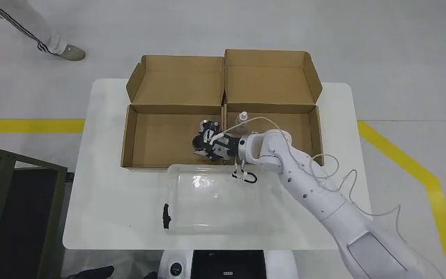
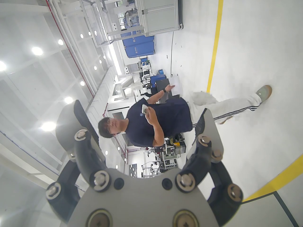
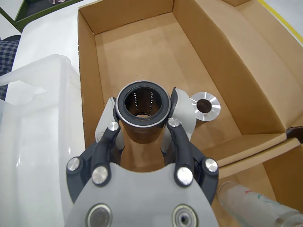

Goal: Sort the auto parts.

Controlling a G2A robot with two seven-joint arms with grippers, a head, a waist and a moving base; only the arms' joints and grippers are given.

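Right gripper (image 3: 144, 102): one, clenched on one black cylinder (image 3: 144, 132), a finger on each side of its upper rim. Cylinder: hollow, held upright with its open end toward the wrist camera, rows of small balls visible inside the bore; it sits within the left box (image 3: 132, 8), near the end that adjoins the right box (image 1: 293, 129). Whether its lower end touches the box floor cannot be told. Cardboard boxes: two, side by side and touching along one wall, both with lids folded back, standing on one white table (image 1: 104, 174). Left box, further contents: one silver ring (image 3: 213, 101), flared with a round hole at its centre, lying on the floor just beside the gripper's finger and apart from the cylinder. Right box, contents: one clear bottle (image 3: 251, 200), near the shared wall. Clear bin (image 1: 209, 209): one, on the table just in front of the two boxes, nearer the robot. One small black piece (image 1: 166, 215) is at the bin's left edge; whether it lies inside or on the wall cannot be told. Left gripper (image 2: 142, 109): one, fingers spread wide with nothing between them, pointed out at the room.
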